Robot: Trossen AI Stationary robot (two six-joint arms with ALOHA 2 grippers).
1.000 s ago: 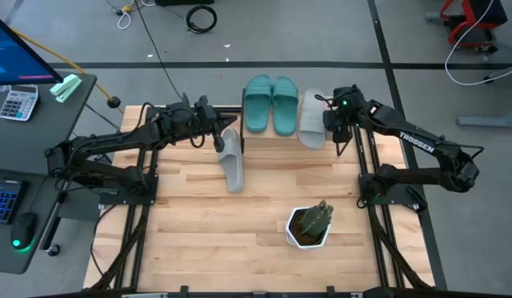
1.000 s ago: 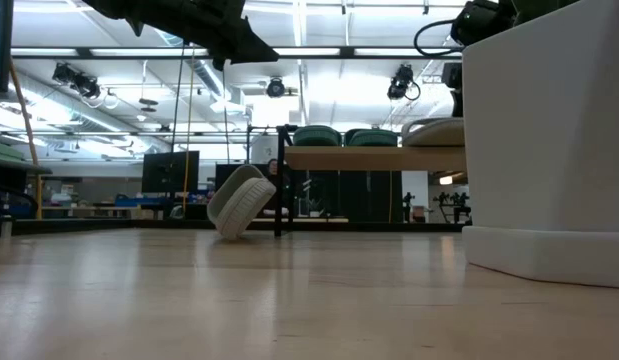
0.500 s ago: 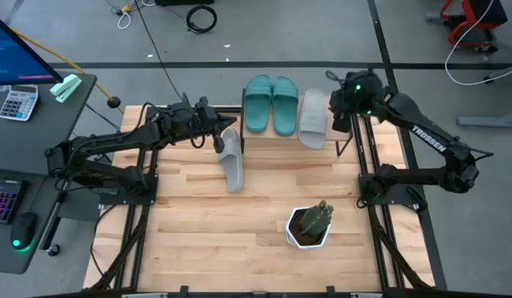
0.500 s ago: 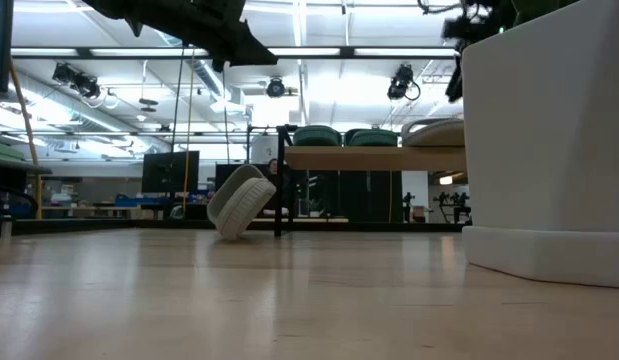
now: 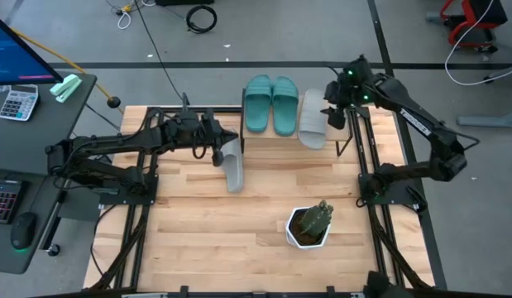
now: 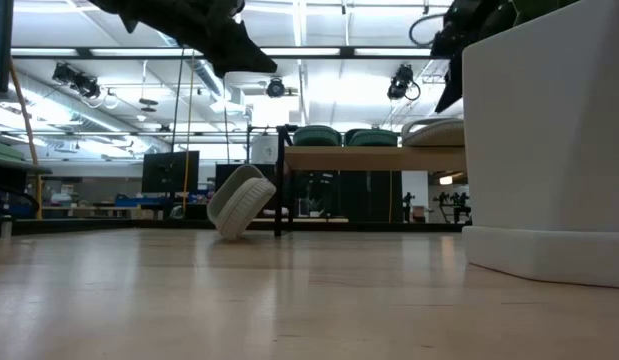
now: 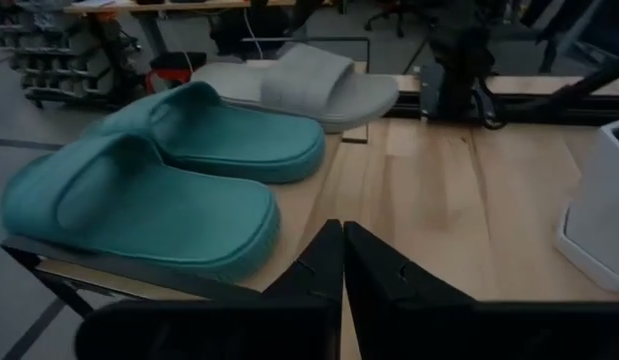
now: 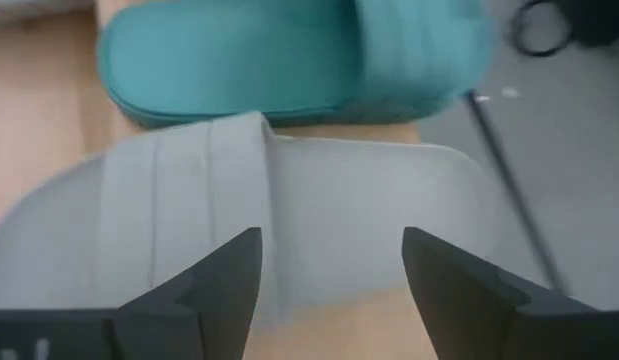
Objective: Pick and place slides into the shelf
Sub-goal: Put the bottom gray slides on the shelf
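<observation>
Two teal slides (image 5: 270, 104) and one light grey slide (image 5: 313, 119) lie side by side on the shelf (image 5: 276, 141) at the table's far middle. The second grey slide (image 5: 232, 165) stands on its edge on the table and leans against the shelf's left leg (image 6: 279, 180). My left gripper (image 5: 216, 147) is shut and empty, above that leaning slide; its wrist view (image 7: 341, 255) looks across the shelf. My right gripper (image 5: 332, 112) is open and empty, above the grey slide on the shelf (image 8: 319, 210).
A white pot with a green plant (image 5: 309, 225) stands near the table's near right; it fills the right of the low view (image 6: 549, 150). Bare wood lies between the shelf and the pot and over the near left.
My right gripper has gone up and toward the table's far edge, away from the grey slide on the shelf, which stays in place. My left gripper has come down a little. The leaning grey slide has kept still.
</observation>
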